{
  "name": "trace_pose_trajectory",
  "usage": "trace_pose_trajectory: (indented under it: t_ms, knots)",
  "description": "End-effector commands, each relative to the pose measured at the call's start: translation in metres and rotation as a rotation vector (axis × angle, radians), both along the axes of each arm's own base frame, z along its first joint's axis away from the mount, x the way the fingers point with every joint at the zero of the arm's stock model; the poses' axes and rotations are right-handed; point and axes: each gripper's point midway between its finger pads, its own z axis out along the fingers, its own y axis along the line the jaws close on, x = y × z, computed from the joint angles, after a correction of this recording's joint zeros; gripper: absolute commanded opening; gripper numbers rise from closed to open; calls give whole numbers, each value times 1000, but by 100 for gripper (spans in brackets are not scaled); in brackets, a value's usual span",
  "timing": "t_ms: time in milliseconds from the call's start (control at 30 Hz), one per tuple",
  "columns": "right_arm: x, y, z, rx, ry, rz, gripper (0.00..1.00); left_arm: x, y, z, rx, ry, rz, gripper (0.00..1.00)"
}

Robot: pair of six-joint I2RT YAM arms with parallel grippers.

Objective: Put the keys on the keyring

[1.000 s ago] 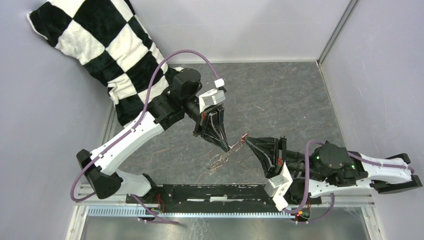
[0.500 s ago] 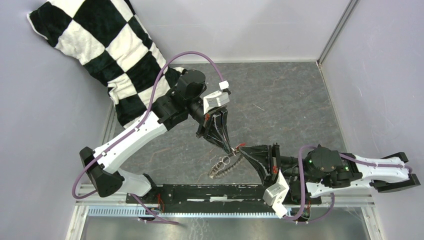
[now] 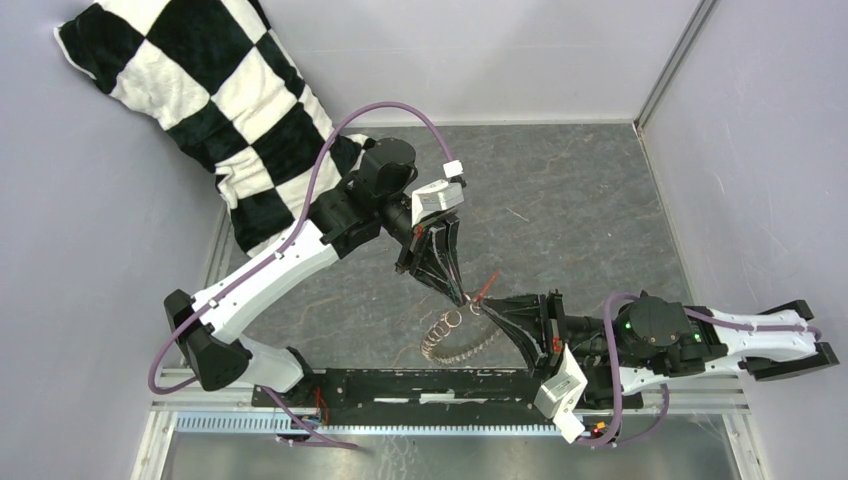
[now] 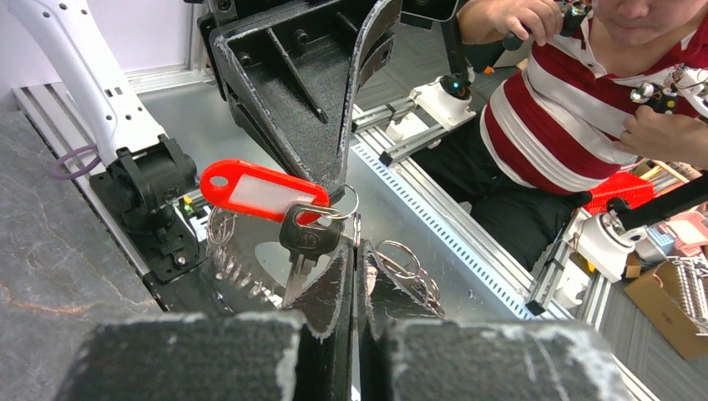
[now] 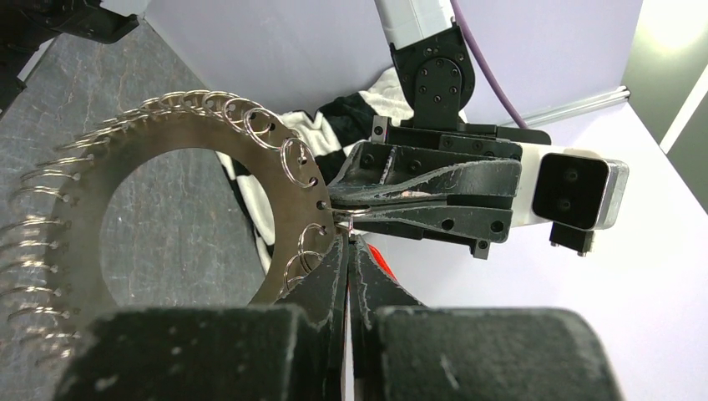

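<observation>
The keyring (image 3: 455,338) is a flat metal disc with a hollow centre, fringed with small split rings. It hangs from my left gripper (image 3: 464,298), which is shut on one split ring at its edge. It shows large in the right wrist view (image 5: 275,192) and under the left gripper (image 4: 356,246) in the left wrist view (image 4: 238,267). The keys (image 4: 309,238), a black-headed key with a red tag (image 4: 255,188), hang from my right gripper (image 4: 341,190), shut on their small ring. The grippers meet tip to tip (image 5: 348,238). The tag shows red in the top view (image 3: 487,288).
A black-and-white checkered cloth (image 3: 200,100) lies at the back left under the left arm. A black rail (image 3: 400,385) runs along the near edge. Grey walls close the back and right. A person in a striped shirt (image 4: 584,109) sits beyond the table.
My right gripper has moved slightly toward the near edge with the keys. My left gripper shifted slightly right and down, and the keyring swung below them.
</observation>
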Motion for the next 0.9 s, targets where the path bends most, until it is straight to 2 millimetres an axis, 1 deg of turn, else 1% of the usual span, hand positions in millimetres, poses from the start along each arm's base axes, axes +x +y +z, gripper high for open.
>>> trace_pose_trajectory:
  t_ms: [0,533,867]
  knots:
    - [-5,1,9,39,-7,19,1,-7,7,23,-51,-27,-54,2]
    - [-5,7,4,17,-15,3,1,-9,9,22,-50,-31,-42,2]
    - [-3,6,13,55,-8,-8,1,-9,9,18,-32,-18,-27,2]
